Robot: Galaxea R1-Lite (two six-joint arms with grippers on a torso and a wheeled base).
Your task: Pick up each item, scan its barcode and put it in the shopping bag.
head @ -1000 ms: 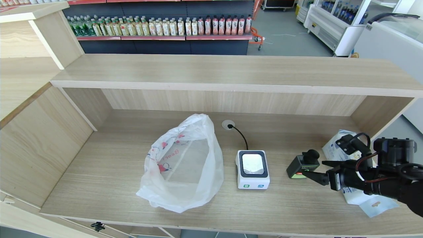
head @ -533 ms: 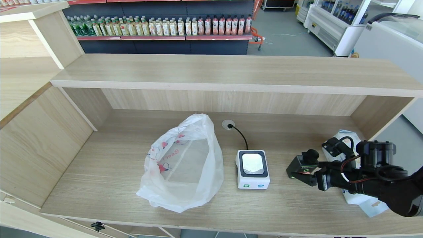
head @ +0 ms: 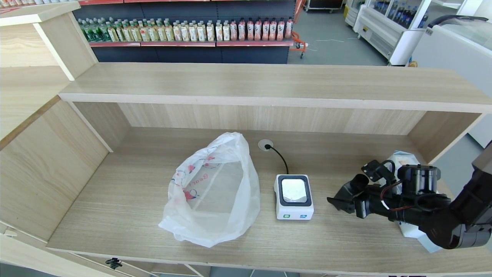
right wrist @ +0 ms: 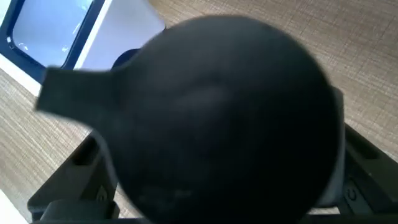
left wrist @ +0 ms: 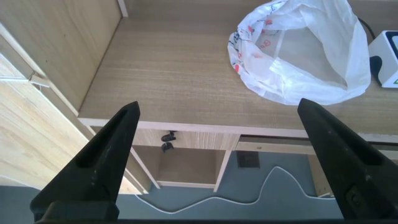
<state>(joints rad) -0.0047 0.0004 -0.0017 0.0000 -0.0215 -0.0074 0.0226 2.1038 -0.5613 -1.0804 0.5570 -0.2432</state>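
A small dark item with a round black cap [head: 359,179] stands on the counter right of the white barcode scanner [head: 294,196]. My right gripper [head: 343,196] is low on the counter and open, one finger on each side of the item, hiding its body. From the right wrist the cap [right wrist: 217,112] looms close, with the scanner [right wrist: 56,31] beyond it. The translucent shopping bag [head: 215,188] lies open left of the scanner. My left gripper [left wrist: 217,162] hangs open and empty in front of the counter's front edge, with the bag [left wrist: 298,53] ahead of it.
A white and blue flat package [head: 416,232] lies under my right arm at the counter's right end. The scanner's black cable runs back to a grommet [head: 265,145]. A raised wooden shelf [head: 269,82] and side walls box in the counter.
My right gripper has moved left and down along the counter until its open fingers straddle the dark item. Bag and scanner have not moved.
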